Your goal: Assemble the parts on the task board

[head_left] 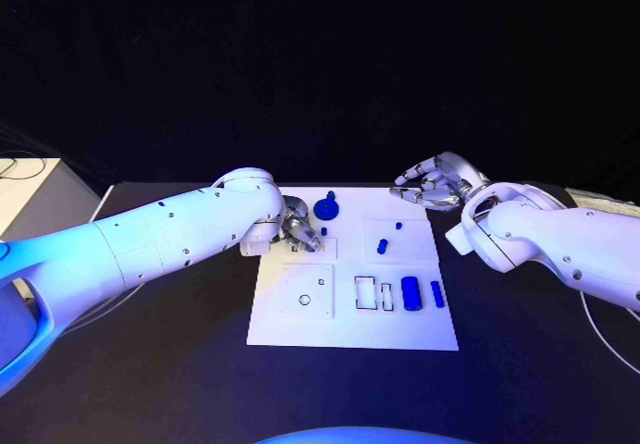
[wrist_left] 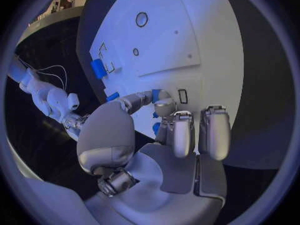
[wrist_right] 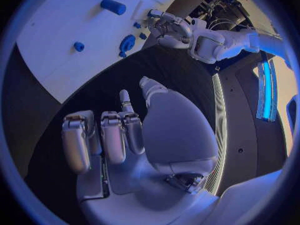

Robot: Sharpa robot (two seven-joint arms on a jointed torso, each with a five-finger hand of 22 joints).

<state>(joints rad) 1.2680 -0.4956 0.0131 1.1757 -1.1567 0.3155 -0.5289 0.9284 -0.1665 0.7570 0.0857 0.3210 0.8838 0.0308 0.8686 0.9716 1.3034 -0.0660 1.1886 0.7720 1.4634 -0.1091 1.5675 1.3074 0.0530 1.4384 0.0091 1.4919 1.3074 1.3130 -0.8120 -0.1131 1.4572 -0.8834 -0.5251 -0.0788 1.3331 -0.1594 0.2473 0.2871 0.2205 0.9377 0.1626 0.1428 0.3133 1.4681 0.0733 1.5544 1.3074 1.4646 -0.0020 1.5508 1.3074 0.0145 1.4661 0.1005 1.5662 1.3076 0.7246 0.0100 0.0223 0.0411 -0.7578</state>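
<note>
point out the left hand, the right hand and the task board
left hand [head_left: 299,231], head view, on its fingers over the board
right hand [head_left: 429,183], head view, on its palm
task board [head_left: 350,328], head view, on its bare near part

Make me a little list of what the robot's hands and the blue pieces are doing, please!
left hand: over the task board, fingertips at a small blue part
right hand: off the board's far corner, holding nothing, fingers curled
other blue parts: round one far side, peg middle, two blocks near side
</note>
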